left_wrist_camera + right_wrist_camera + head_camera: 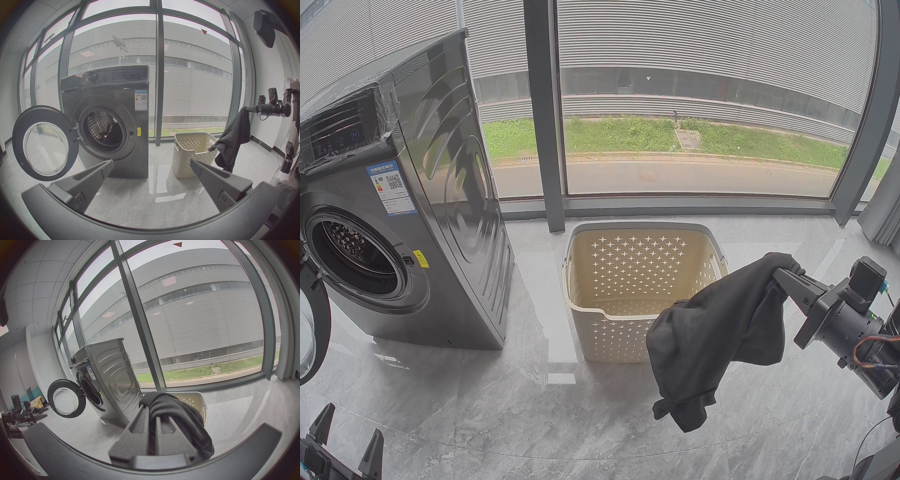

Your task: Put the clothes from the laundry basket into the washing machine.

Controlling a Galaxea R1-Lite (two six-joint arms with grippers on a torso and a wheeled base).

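A dark grey garment [719,331] hangs in the air to the right of the cream laundry basket [640,287], hanging in front of the basket's front right corner. My right gripper [790,278] is shut on the garment's top; the cloth [175,418] wraps its fingers [137,433]. The basket's inside looks bare. The dark washing machine [406,206] stands at the left with its drum [103,128] showing and its round door [45,143] swung wide. My left gripper [150,165] is open and holds nothing, low at the front left [347,437], facing the machine.
A tall window with a dark vertical post [547,119] runs behind the basket and machine. The grey marble floor [537,400] stretches between me, the machine and the basket. A curtain edge [884,206] hangs at the far right.
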